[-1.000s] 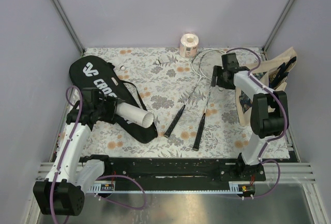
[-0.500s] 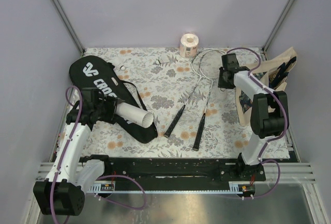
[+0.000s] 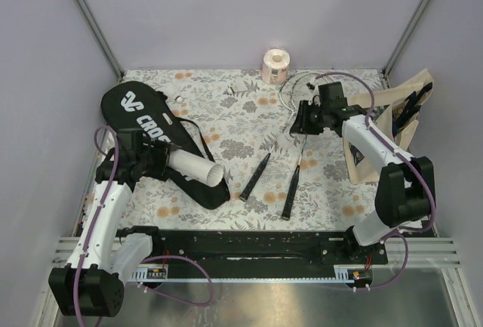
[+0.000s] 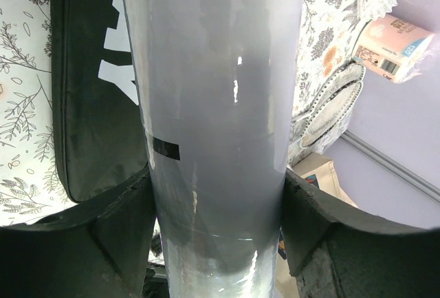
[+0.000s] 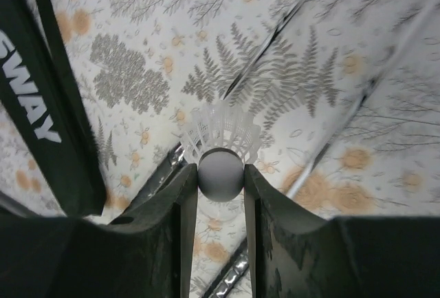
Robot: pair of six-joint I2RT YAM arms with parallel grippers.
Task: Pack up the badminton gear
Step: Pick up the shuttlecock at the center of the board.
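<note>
Floral table (image 3: pixel 226 119): tube (image 3: pixel 195 167) over racket bag (image 3: pixel 139 114)

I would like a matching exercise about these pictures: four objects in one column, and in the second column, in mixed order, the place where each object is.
Objects:
1. white tube
2. shuttlecock
3. paper roll
4. tote bag

Places:
A. at the far edge of the floral cloth
B. held in the right gripper
C. beside the right edge of the cloth
D. clamped in the left gripper

Pairs: 1-D, 2-B, 3-A, 4-C
</note>
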